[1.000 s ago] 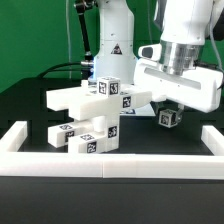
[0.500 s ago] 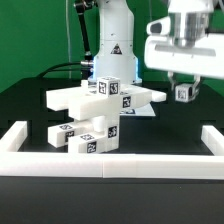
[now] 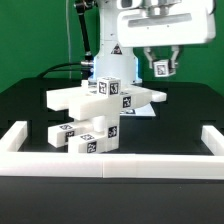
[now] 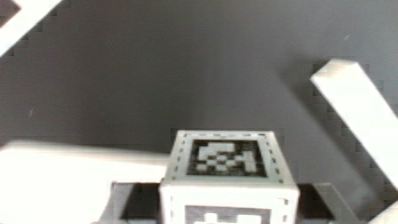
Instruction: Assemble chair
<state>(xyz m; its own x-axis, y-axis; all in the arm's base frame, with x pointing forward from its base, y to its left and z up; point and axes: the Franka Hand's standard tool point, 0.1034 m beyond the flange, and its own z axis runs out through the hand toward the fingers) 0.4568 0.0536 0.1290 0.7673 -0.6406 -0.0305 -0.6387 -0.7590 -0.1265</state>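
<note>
While I watch the exterior view, the hand (image 3: 160, 62) hangs high over the black worktop (image 3: 170, 115), toward that view's right of centre, clenched on a small tagged white block (image 3: 160, 68) held clear of everything below. On the wrist view the same block (image 4: 226, 172) fills the near frame between the dark fingers (image 4: 128, 200), one tag on its upper face and another on the face toward the camera. The part-built chair (image 3: 100, 112) sits on the worktop below and to the exterior view's left of the hand, well apart from it: flat seat panel (image 3: 85, 97) lying across the top, a tagged cube-shaped piece (image 3: 108, 87) standing on it, more tagged blocks (image 3: 85, 138) stacked underneath. A white border rail (image 3: 110, 162) runs along the near edge with short returns at both ends; the wrist view catches a length of it (image 4: 356, 110) on the dark surface. A white robot base (image 3: 110, 40) stands behind the chair against the green backdrop. I cannot tell which chair part the held block is.
</note>
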